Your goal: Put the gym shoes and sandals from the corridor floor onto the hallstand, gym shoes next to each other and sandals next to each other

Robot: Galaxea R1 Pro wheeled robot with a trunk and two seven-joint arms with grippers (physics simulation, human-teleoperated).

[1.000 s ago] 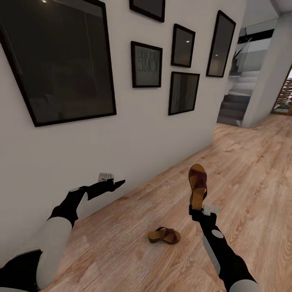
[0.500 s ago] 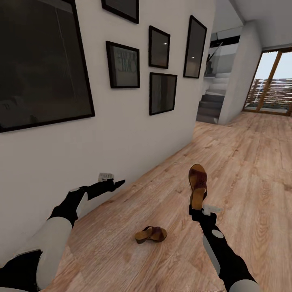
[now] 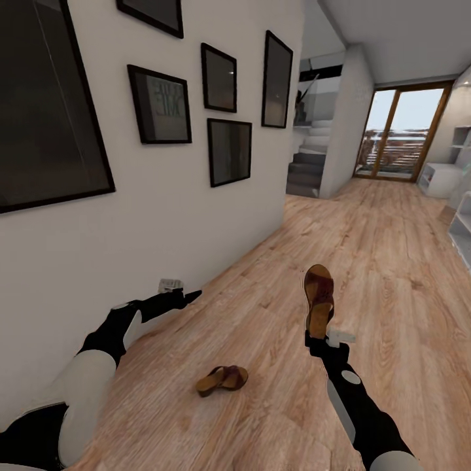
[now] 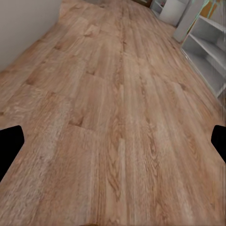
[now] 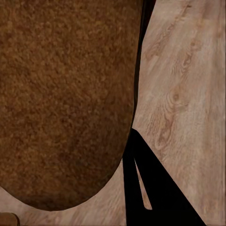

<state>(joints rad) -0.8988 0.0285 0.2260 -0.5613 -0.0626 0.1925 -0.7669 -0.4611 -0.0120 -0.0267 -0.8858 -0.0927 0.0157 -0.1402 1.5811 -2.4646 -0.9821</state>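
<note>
Currently right gripper (image 3: 319, 335) clamps one sandal (image 3: 318, 299) by its heel, frame centre; left gripper (image 3: 185, 297) empty, spread wide. Thin heel grip: turning could shake it loose.

Matt grainy wood-plank floor (image 3: 392, 275), brown leather sandal (image 3: 318, 297), grainy tan footbed

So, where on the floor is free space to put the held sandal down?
The plank floor is bare ahead of the right gripper holding one sandal, up to the white shelves. Less free: near the other sandal and left gripper by the wall.
</note>
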